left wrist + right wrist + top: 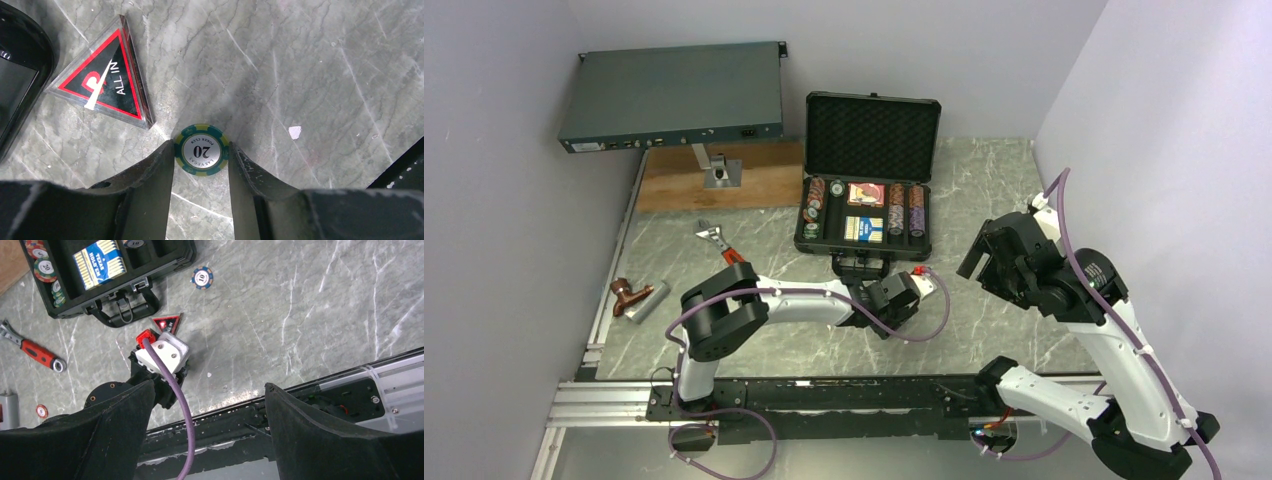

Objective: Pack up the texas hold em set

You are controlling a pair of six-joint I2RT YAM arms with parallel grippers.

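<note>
Grey electronics box (674, 95) propped up at the table's far left corner. Red-handled wrench (719, 243) on the table left of centre. A small reddish chip (42, 411) lies alone toward the left edge.

Left arm (804, 300) reaches across the middle. Its jaws are clamped on the two sides of a green "20" poker chip (201, 150), which lies flat on the table in front of the case. Red-and-black "ALL IN" triangular token (105, 80) sits flat just beside that chip, between it and the case handle (125, 315), touching neither.

Black hard case (874, 135) stands far-centre, lid upright. Its tray holds rows of striped chips (904, 210) and the blue-yellow card box (864, 228). Blue "10" chip (202, 277) is loose on the table near a front corner of the case.

Right arm (1074, 290) is raised near the right edge, jaws wide apart with nothing between them.
</note>
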